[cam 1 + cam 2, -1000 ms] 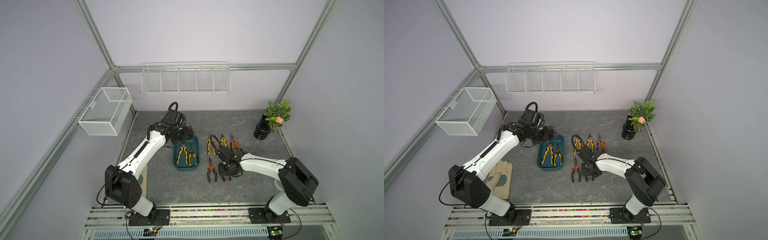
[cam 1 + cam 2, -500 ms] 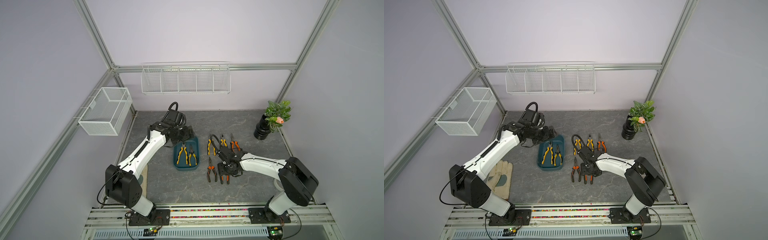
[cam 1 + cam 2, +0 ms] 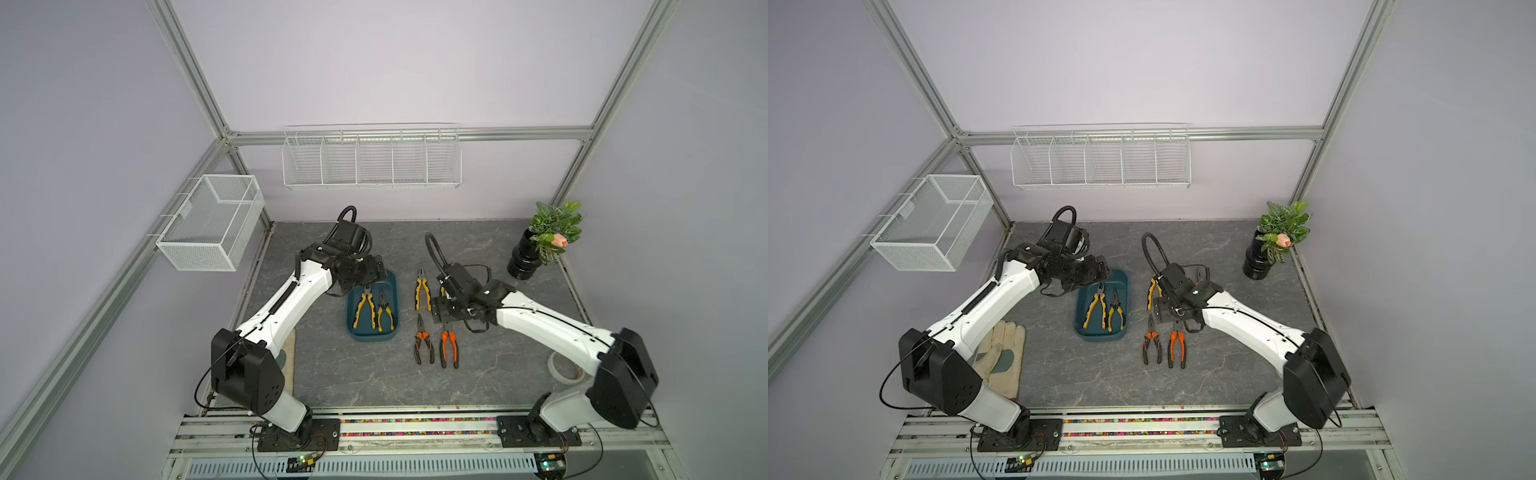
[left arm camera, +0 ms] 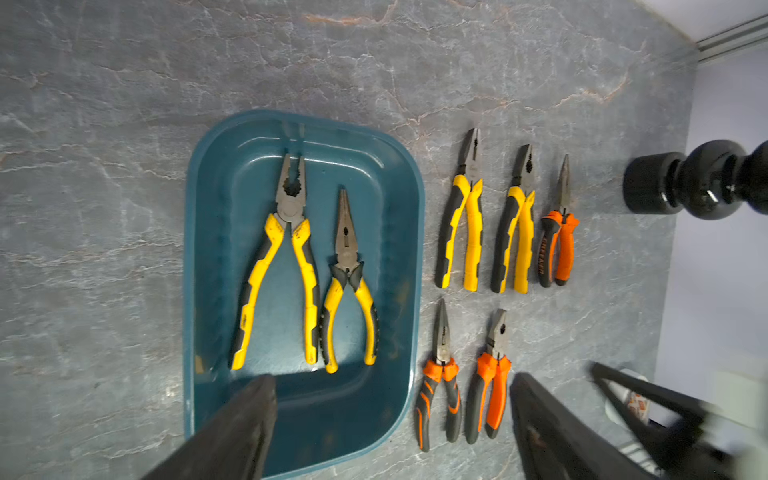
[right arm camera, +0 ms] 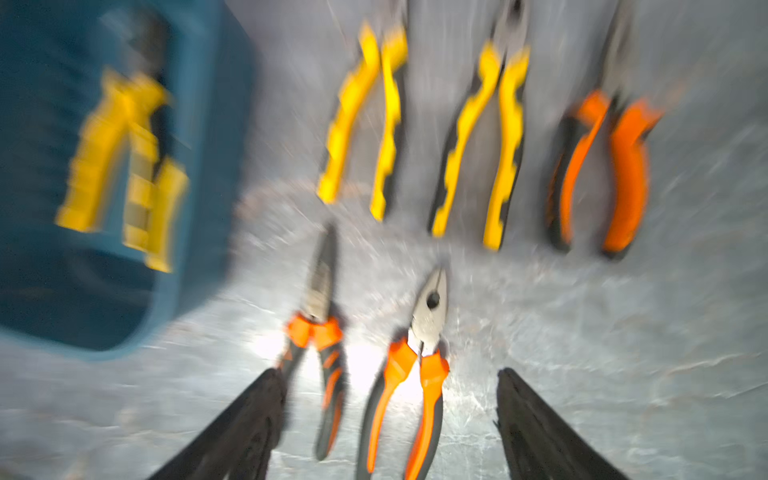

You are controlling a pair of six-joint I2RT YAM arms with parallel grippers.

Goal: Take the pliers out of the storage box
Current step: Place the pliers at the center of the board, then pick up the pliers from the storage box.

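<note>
While two yellow-and-black-handled pliers lie side by side in the dark teal plastic storage box, the wide, empty left end effector above could pinch both; right end effector likewise wide, empty.

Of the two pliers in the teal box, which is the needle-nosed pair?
The smaller pair, with the long thin tip; its larger neighbour has broad, blunt jaws.

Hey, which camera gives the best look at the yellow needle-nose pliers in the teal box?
The left wrist view: the needle-nose pliers lie sharp and whole in the storage box. In both top views these pliers appear whole but tiny. The right wrist view gives only blurred yellow handles there.
</note>
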